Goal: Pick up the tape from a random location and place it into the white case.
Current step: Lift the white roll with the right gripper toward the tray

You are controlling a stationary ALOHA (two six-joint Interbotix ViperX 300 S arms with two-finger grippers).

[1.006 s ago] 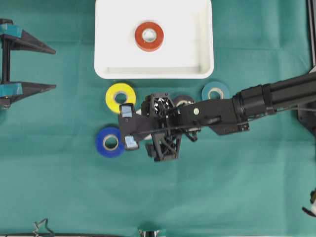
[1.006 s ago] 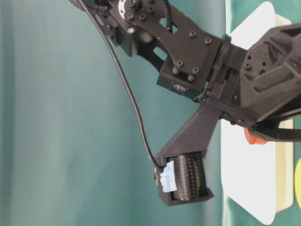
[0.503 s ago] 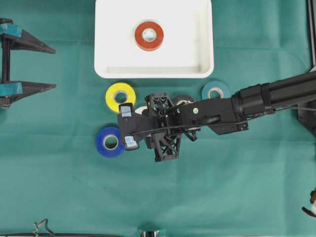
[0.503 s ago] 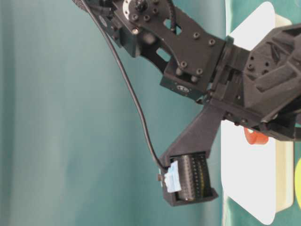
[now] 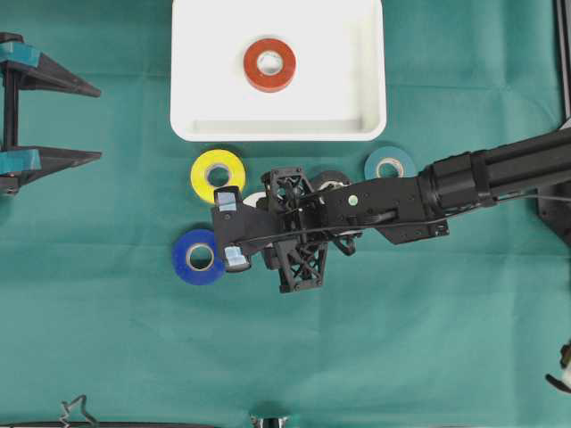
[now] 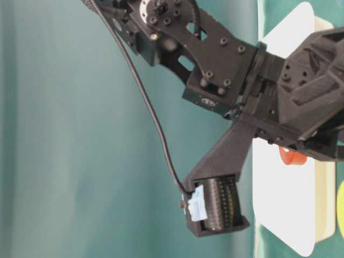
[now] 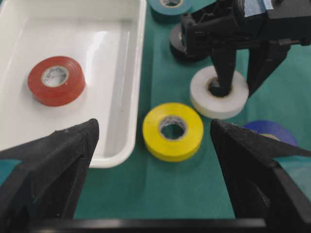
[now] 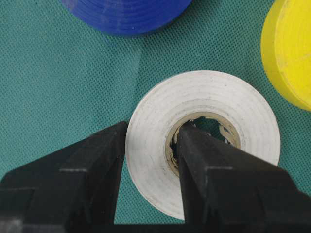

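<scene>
Two black fingers [image 8: 97, 179] of the right pincer [image 8: 150, 160] fill the bottom of the right wrist view. They are squeezed on the wall of the white tape [image 8: 204, 141], one finger outside the ring and one inside its brown paper hole. This roll is round and flat, and thin rings show on its top. It lies on the green cloth of the tabletop [image 8: 48, 87], which looks woven and a bit bumpy. A smooth blue tape [image 8: 126, 14] sits at the top of that view, and a yellow tape [image 8: 291, 53] at the right edge. Neither one touches the white roll.

From above, the right arm [image 5: 482, 178] reaches in from the right edge to the middle of the picture. Only a sliver of the white tape [image 5: 256, 198] shows under it there. The yellow tape [image 5: 219, 176] is just up and left of it, and the blue tape [image 5: 198, 256] is down and left. A teal tape [image 5: 390, 165] lies near the arm on the right, and a dark roll [image 5: 332, 181] peeks out beside the arm.

Higher in that picture is the white case [image 5: 366, 89], a shiny plastic tray with round corners. One red tape [image 5: 269, 64] lies flat inside it.

At the far left edge the left pincer [image 5: 36, 120] is spread wide and holds nothing.
</scene>
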